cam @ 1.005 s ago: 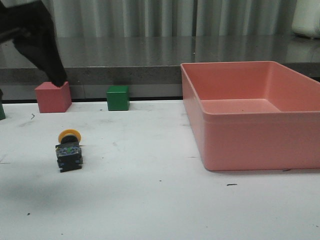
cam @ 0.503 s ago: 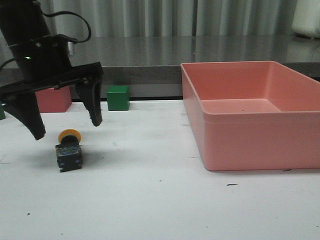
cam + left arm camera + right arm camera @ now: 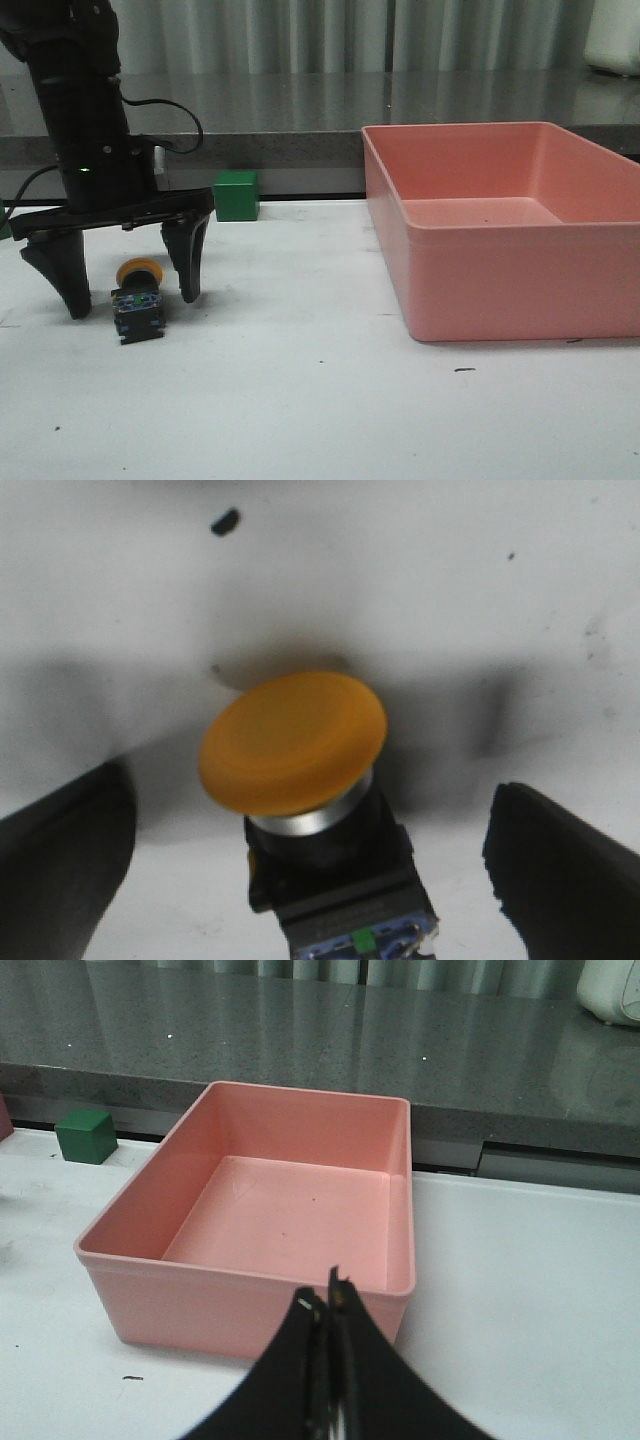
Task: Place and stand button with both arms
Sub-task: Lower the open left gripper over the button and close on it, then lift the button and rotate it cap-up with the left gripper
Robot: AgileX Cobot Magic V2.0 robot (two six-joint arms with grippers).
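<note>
Since half a second earlier, the left gripper (image 3: 129, 292) had dropped from above the button (image 3: 138, 302) to table level, so that its two black fingers (image 3: 186, 258) now stood one on each side of it, spread wide and touching nothing. The button itself had not shifted: it lay on its side on the white table (image 3: 300, 400), toward the robot's left, with its yellow cap (image 3: 139, 271) pointing away toward the back and its black body with the blue-green base facing the camera. In the left wrist view the cap (image 3: 293, 742) sat between the finger pads (image 3: 565, 865), with a clear gap of bare table on both sides, the pale collar and dark body (image 3: 340, 880) below it. Behind the left arm (image 3: 85, 110), a green cube (image 3: 236, 195) stood at the far edge of the table, well apart from the button. To the right, a large pink bin (image 3: 500, 230) rested on the table with nothing visible inside it. The right gripper (image 3: 325, 1360) appeared only in its own wrist view, its fingers pressed together with nothing between them, held above the table on the near side of the bin (image 3: 250, 1210), with the green cube (image 3: 87, 1136) off beyond it.
</note>
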